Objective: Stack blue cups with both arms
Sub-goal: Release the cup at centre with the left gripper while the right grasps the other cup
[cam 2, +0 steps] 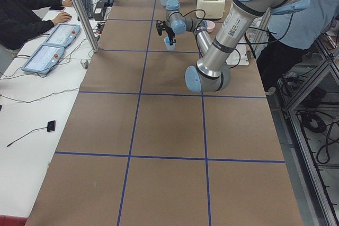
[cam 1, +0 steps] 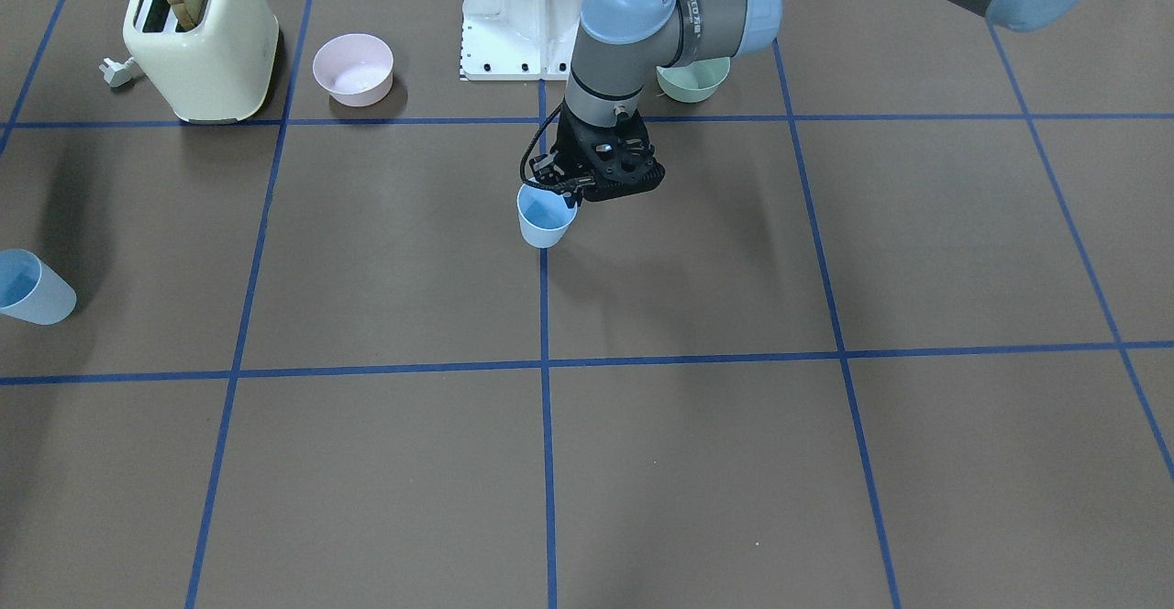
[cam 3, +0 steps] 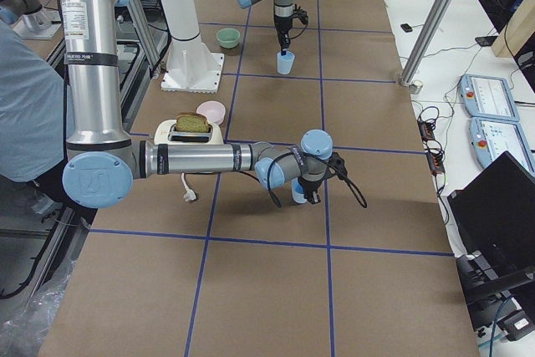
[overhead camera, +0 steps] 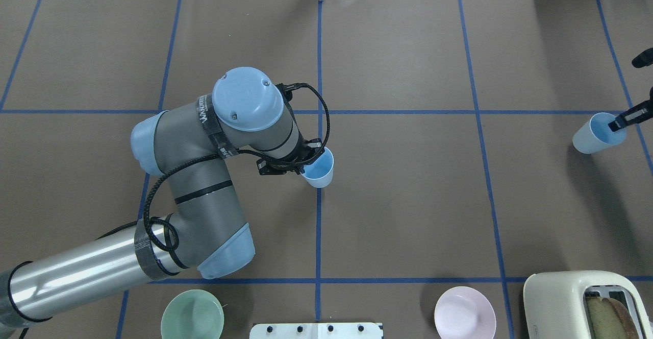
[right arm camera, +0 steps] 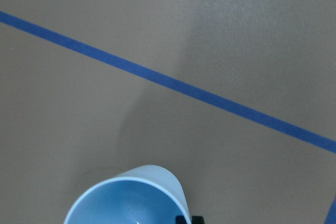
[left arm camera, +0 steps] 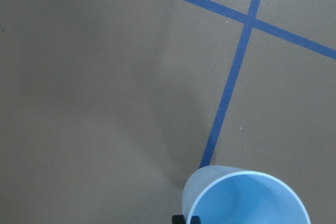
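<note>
One pale-blue cup (cam 1: pixel 546 216) is at the table's middle, on a blue tape line. My left gripper (cam 1: pixel 561 189) is shut on its rim, one finger inside and one outside; the cup also shows in the overhead view (overhead camera: pixel 319 168) and the left wrist view (left arm camera: pixel 247 198). I cannot tell whether it rests on the table. The second blue cup (overhead camera: pixel 593 135) is far out on my right side, also showing at the front view's left edge (cam 1: pixel 32 288). My right gripper (overhead camera: pixel 625 119) is shut on its rim, and the right wrist view shows this cup (right arm camera: pixel 128 198) just below the camera.
A cream toaster (cam 1: pixel 202 40) holding a slice of bread, a pink bowl (cam 1: pixel 353 68) and a green bowl (cam 1: pixel 694 79) stand near the white base stand (cam 1: pixel 514 22). Blue tape lines grid the brown table. Operators sit at a side desk (cam 2: pixel 32 14).
</note>
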Action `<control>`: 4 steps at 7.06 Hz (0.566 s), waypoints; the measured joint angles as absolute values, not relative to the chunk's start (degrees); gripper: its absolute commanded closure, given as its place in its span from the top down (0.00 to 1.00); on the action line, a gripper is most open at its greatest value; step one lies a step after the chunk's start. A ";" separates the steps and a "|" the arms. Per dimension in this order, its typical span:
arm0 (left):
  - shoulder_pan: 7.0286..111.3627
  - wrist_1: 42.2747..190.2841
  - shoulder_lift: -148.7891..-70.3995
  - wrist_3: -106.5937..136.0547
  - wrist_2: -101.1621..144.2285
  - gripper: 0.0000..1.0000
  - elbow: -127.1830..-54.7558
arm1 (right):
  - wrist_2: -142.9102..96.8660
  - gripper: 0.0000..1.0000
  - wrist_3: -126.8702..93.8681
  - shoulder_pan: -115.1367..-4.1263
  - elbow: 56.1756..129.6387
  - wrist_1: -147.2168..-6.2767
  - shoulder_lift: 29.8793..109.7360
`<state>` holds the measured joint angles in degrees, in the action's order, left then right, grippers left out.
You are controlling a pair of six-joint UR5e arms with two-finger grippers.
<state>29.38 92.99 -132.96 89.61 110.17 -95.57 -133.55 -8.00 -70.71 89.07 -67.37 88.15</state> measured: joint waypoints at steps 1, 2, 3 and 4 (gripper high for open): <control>29.36 93.01 -132.76 89.47 110.14 0.16 -95.52 | -133.76 0.00 -8.29 -71.00 90.03 -67.73 87.51; 29.33 93.09 -132.65 89.40 110.15 0.29 -95.45 | -133.99 0.00 -8.49 -71.13 90.53 -67.97 86.87; 29.30 93.21 -132.59 89.34 110.18 0.33 -95.41 | -134.43 0.00 -9.16 -71.16 91.16 -68.79 85.86; 29.20 93.31 -132.56 89.31 110.20 0.37 -95.32 | -134.89 0.00 -10.77 -71.18 92.88 -71.16 84.35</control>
<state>29.20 93.31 -132.56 89.31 110.20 -95.32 -134.89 -10.77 -71.18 92.88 -71.16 84.35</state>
